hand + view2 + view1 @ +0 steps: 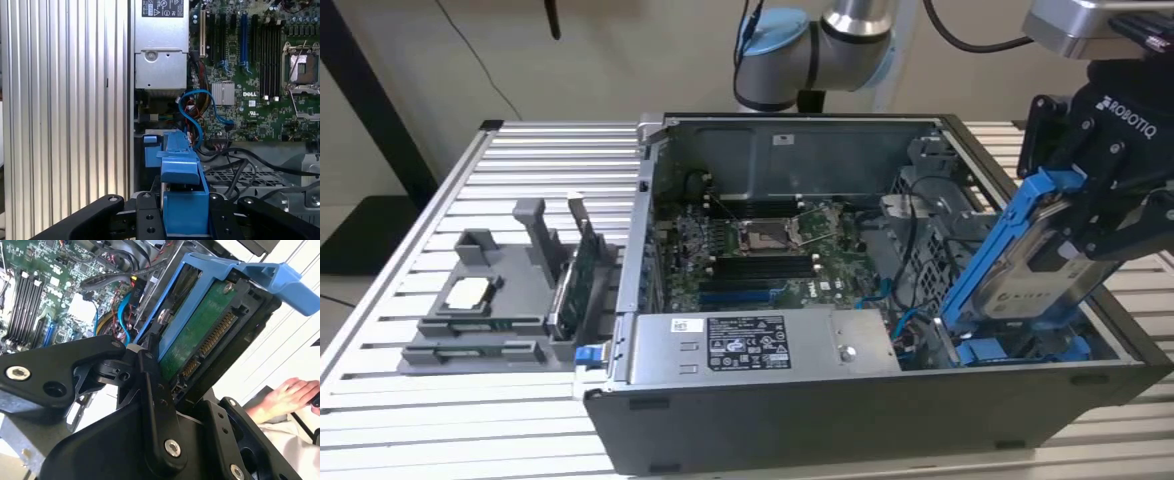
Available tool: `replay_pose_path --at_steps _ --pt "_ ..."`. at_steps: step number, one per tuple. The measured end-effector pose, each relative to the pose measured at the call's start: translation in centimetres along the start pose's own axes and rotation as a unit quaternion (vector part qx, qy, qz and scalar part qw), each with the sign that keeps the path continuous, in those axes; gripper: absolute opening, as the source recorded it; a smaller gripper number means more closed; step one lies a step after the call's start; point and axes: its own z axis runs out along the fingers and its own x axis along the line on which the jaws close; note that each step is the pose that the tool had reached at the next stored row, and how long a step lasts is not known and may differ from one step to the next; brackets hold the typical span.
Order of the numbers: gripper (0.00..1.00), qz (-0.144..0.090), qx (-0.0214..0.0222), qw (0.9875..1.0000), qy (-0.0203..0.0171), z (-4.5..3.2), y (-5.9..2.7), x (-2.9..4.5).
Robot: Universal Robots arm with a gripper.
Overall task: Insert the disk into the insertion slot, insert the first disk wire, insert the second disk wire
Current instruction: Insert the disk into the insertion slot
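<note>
The disk, silver in its blue carrier, hangs steeply tilted over the right front corner of the open computer case. My gripper is shut on its upper part. The disk's low end reaches down to the insertion slot, a bay with blue rails; contact cannot be told. In the second wrist view the disk's green circuit side and connector show between my black fingers. In the first wrist view the carrier's blue edge sits clamped in my gripper. Blue wires curl beside the bay.
The case rests on a slatted metal table. Inside it are the motherboard and a grey labelled power-supply box. A grey holder with parts stands at the exterior view's left. A person's hand is beyond the case.
</note>
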Motion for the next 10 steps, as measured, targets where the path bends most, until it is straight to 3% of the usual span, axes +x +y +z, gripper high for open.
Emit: replay_pose_path --at_steps 10 --pt "0.33 0.000 0.0000 1.0000 -0.0001 0.61 -0.50 -0.01"
